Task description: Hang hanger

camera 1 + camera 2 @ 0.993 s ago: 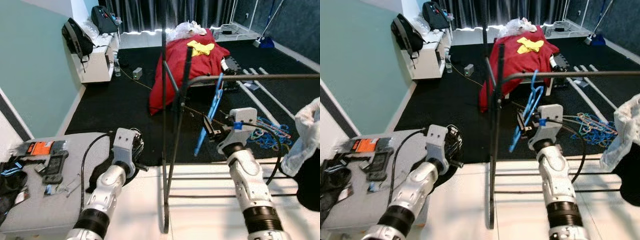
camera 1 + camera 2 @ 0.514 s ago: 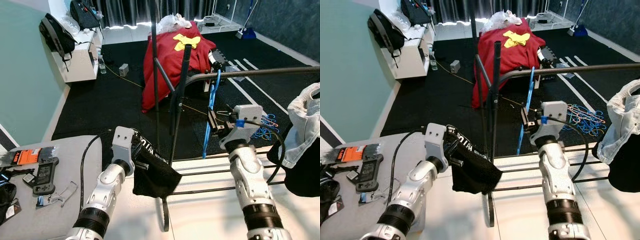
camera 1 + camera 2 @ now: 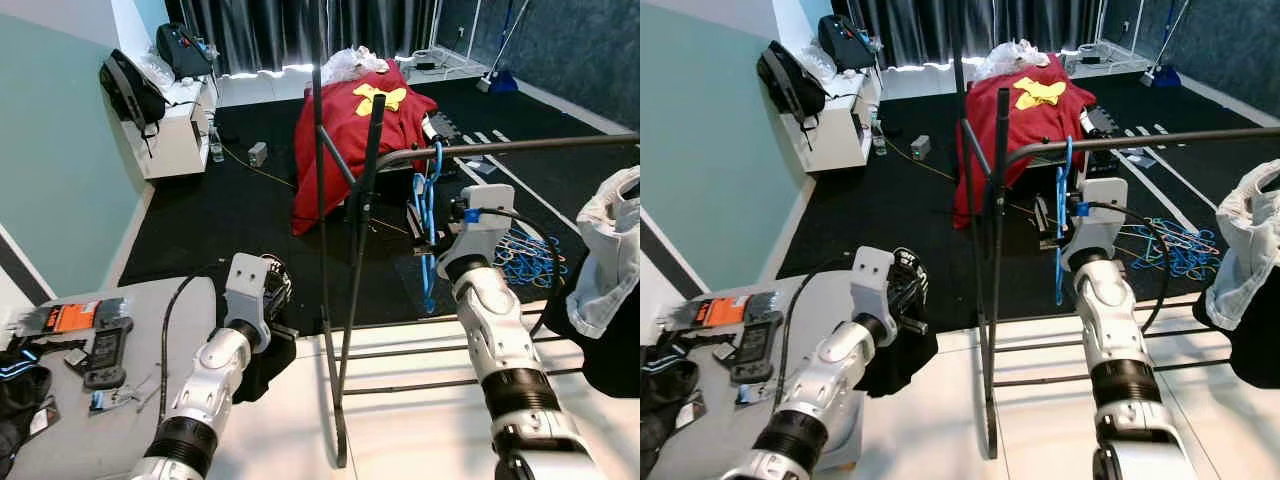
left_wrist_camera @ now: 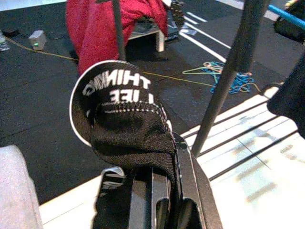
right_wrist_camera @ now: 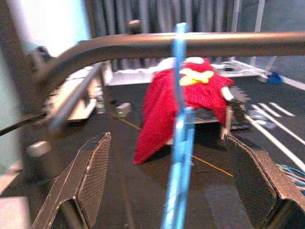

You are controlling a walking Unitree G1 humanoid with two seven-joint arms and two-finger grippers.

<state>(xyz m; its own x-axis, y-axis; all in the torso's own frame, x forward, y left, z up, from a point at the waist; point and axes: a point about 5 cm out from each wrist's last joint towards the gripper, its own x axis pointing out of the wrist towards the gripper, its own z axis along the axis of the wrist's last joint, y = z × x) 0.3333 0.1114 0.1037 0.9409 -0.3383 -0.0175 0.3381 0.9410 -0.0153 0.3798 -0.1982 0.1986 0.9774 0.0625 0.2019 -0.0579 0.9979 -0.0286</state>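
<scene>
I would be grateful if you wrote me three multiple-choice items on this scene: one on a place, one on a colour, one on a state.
1. Where does the blue hanger hang?
A. on the rack rail
B. on the floor
C. on the table

2. What colour is the cloth draped over the furniture behind the rack?
A. green
B. red
C. white

3. How is the right gripper?
A. shut on the hanger
B. open
C. shut on a cloth

A: its hook sits over the dark rack rail.
B: the red cloth shows clearly.
B: the right wrist view shows both jaws spread apart from the hanger.
</scene>
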